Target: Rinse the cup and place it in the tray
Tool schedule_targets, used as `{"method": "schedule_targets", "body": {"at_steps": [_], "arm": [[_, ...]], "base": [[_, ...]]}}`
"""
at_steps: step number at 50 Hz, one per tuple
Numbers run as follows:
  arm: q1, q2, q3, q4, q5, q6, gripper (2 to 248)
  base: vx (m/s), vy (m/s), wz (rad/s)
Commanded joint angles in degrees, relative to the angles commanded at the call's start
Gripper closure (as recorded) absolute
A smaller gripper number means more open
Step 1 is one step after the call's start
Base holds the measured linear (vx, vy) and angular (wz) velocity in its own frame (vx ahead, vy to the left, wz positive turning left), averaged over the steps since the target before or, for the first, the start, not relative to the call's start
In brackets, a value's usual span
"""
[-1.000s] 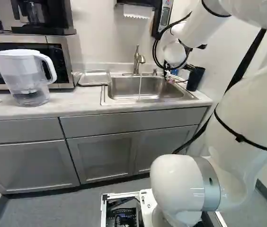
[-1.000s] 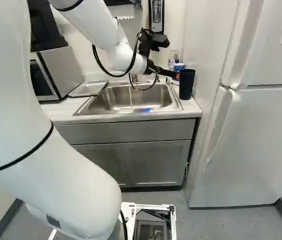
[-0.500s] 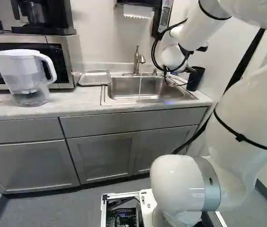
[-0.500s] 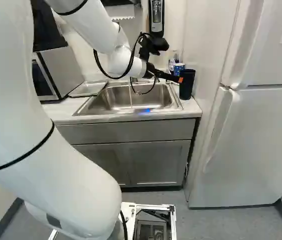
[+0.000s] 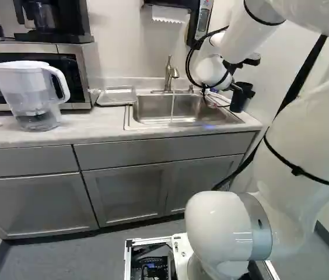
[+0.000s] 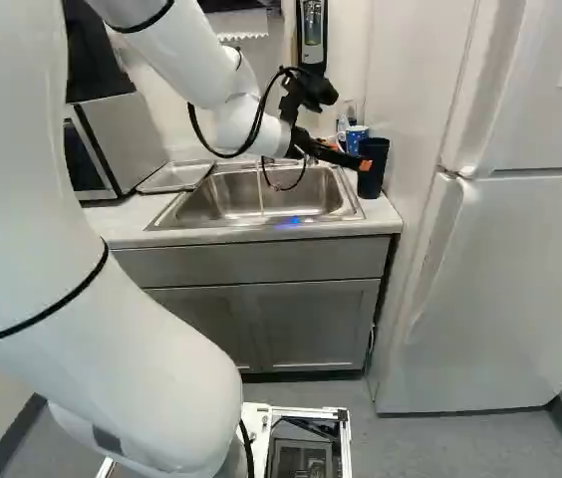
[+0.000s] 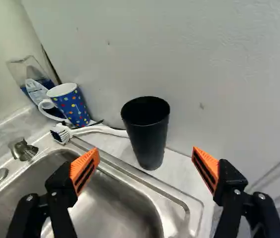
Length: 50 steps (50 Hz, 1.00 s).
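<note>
In the right base view my gripper (image 6: 346,157) reaches over the sink's right side to the black cup (image 6: 373,167). Seen from the wrist, the gripper (image 7: 146,166) stands wide open, and the upright black cup (image 7: 147,131) is ahead of it, lined up with the gap, touched by neither finger. The cup stands on the counter strip between the sink (image 7: 122,198) and the wall. A metal tray (image 5: 116,95) lies left of the sink in the left base view.
Beside the cup are a white brush (image 7: 93,130), a dotted blue mug (image 7: 70,105) and a bottle of blue liquid (image 7: 33,79). The faucet (image 5: 169,74) rises behind the sink. A pitcher (image 5: 33,96) stands on the counter; a fridge (image 6: 505,249) is at the right.
The gripper has dropped slightly and swung toward the black cup, its orange pad coming into sight in the right base view. The base and the cup have stayed put.
</note>
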Motion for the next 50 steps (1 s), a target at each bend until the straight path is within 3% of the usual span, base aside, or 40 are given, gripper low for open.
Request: {"method": "schedule_targets", "body": {"at_steps": [50], "arm": [[0.5, -3.7, -1.9, 5.1, 5.8, 0.0, 3]], "base": [[0.000, 0.000, 0.000]]}}
